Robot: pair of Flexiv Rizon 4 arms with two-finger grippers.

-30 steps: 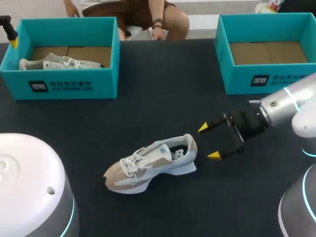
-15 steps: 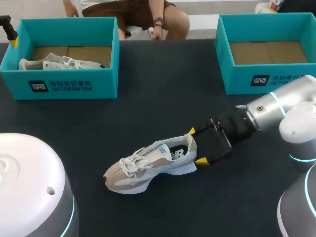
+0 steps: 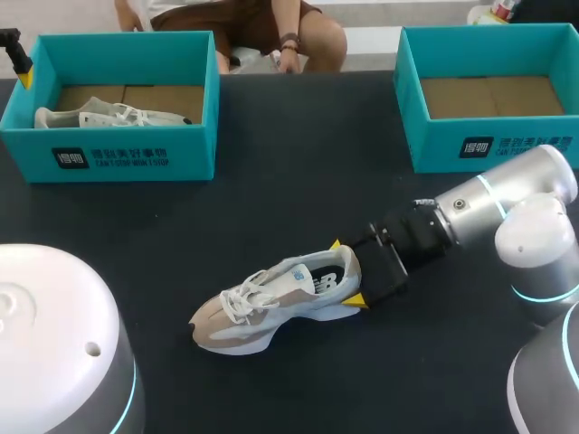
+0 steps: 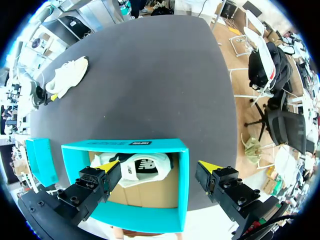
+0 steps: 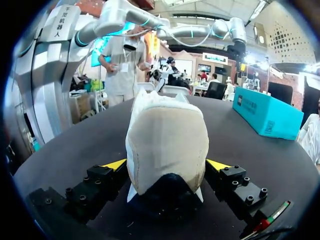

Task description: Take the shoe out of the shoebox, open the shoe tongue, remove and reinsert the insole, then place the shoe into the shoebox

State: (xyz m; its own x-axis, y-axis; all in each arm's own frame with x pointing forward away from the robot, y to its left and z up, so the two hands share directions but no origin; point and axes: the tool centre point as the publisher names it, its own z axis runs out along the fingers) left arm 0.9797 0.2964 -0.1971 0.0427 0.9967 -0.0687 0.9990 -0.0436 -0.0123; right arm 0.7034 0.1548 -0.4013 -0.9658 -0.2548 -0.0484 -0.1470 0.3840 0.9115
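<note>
Looking straight at the heel of a cream sneaker (image 5: 167, 135), standing upright on its sole on the dark table (image 5: 65, 150) and pointing toe-first away. Sitting right between the spread fingers (image 5: 102, 182) of the right gripper (image 5: 166, 165), heel in the gap, flanked on both sides by the yellow tips. Hugging it close, just beside the fabric, but honestly not showing clear contact on either side. Also catching a teal shoebox (image 5: 267, 112) resting on the table farther out, off to one side of the sneaker and well apart from it.
</note>
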